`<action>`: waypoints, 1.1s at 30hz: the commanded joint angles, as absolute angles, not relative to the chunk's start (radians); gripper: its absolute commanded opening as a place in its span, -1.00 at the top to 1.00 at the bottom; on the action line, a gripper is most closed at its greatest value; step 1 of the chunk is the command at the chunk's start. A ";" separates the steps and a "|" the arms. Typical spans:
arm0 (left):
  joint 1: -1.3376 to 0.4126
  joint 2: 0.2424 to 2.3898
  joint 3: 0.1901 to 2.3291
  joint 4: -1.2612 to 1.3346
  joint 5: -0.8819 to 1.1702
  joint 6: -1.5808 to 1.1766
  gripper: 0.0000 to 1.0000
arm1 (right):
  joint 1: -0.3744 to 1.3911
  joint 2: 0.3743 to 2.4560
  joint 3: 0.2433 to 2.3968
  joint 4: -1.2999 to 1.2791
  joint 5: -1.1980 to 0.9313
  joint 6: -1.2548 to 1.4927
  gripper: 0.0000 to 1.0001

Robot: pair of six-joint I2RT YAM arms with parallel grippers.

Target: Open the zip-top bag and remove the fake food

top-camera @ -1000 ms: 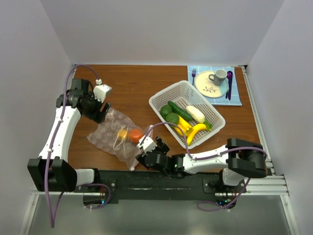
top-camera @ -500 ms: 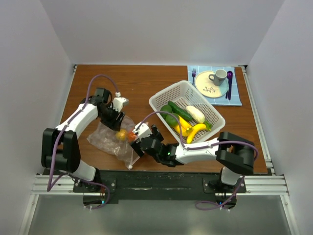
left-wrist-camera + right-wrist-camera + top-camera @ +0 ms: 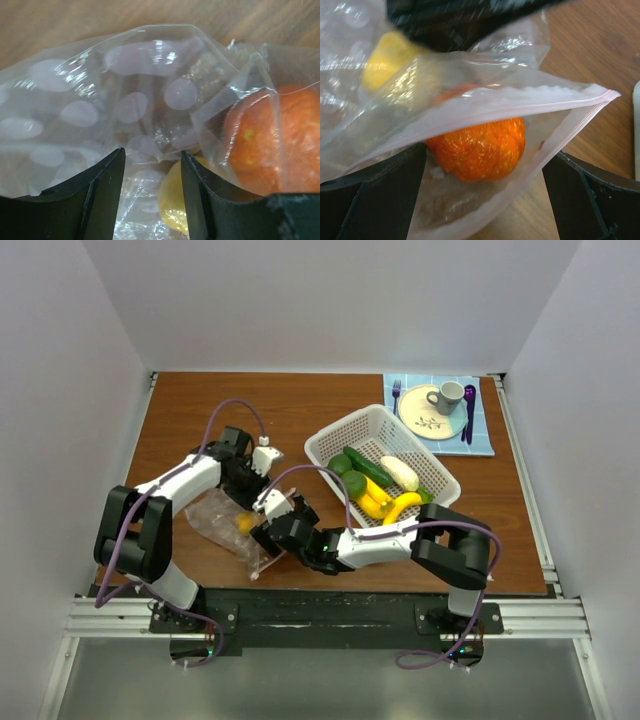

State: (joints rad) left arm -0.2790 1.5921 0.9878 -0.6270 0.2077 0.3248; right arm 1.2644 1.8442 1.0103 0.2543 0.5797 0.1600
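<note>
The clear, crinkly zip-top plastic bag (image 3: 215, 522) lay on the brown wooden table (image 3: 290, 410), left of the white perforated plastic basket (image 3: 335, 435), which held yellow plastic bananas (image 3: 390, 505) and other toy produce. Inside the bag sat a round orange plastic fruit (image 3: 480, 142) and a yellow plastic piece (image 3: 175, 205). The right gripper (image 3: 485, 170) gaped wide, straddling the bag's pink-edged mouth and the orange fruit. The left gripper (image 3: 150, 170) stood partly apart over the film; whether its pads touched the plastic was unclear.
</note>
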 commanded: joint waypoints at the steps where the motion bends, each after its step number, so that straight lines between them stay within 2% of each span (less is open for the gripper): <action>1: -0.301 1.603 0.966 -0.624 0.170 0.367 -0.04 | 1.238 1.844 1.068 0.275 0.617 0.110 -0.97; 7: -0.301 1.585 0.942 -0.643 0.169 0.413 -0.01 | 1.229 1.894 1.095 0.252 0.669 0.069 -0.98; 28: -0.387 1.644 1.011 -0.678 0.281 0.419 0.06 | 1.227 2.022 1.180 0.256 0.557 0.048 -0.97; 33: -0.428 1.658 1.002 -0.684 0.285 0.420 0.07 | 1.227 2.028 1.209 0.242 0.526 0.061 -0.92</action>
State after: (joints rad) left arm -0.3862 1.6497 0.9825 -0.6758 0.2283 0.4118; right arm 1.2285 2.0232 1.1603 0.2314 0.5762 0.0616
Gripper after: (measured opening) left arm 0.469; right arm 0.970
